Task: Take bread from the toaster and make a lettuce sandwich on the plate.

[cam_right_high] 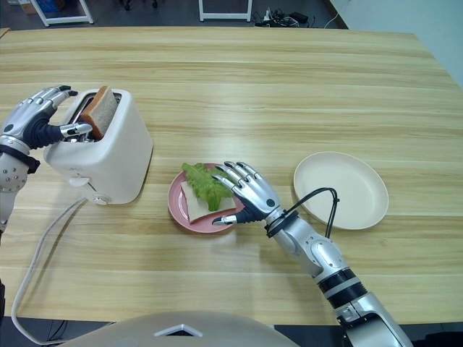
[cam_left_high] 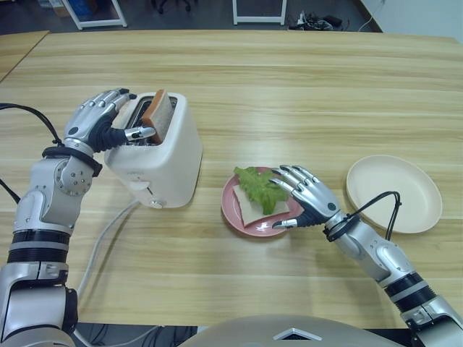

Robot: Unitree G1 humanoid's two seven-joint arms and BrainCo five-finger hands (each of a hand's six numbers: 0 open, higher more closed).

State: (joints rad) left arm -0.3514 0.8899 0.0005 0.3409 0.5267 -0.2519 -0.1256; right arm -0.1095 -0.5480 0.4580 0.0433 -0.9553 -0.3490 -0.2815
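1. Progress looks to us about halfway. One bread slice (cam_left_high: 253, 212) lies on the pink plate (cam_left_high: 230, 213) with a lettuce leaf (cam_left_high: 260, 186) on top, so base and filling are in place.
2. What is left, we judge, is the lid. A second slice (cam_left_high: 158, 116) stands upright in the slot of the toaster (cam_left_high: 163, 163), at 10 o'clock from the pink plate. It has yet to be lifted out and laid over the lettuce leaf.
3. Our left hand (cam_left_high: 101, 119) sits at the toaster's top, at 9 o'clock of the second slice. It has not closed on the bread.
4. Our right hand (cam_left_high: 307, 195) hovers released over the pink plate's 3 o'clock edge, fingers (cam_left_high: 295, 177) spread above the lettuce leaf, holding nothing.
5. At 3 o'clock of the right hand lies a cream plate (cam_left_high: 394, 194), apart from the pink plate.
6. Under it all, the surface (cam_left_high: 289, 94) is pale planked wood, and the toaster's white cable (cam_left_high: 101, 242) trails toward 6 o'clock.
7. Toward 12 o'clock, past the far edge, we see dark floor (cam_left_high: 195, 18), white frame legs (cam_left_high: 234, 11) and a tangle of leads (cam_left_high: 318, 22). A second wooden surface (cam_left_high: 18, 50) stands at 10 o'clock.
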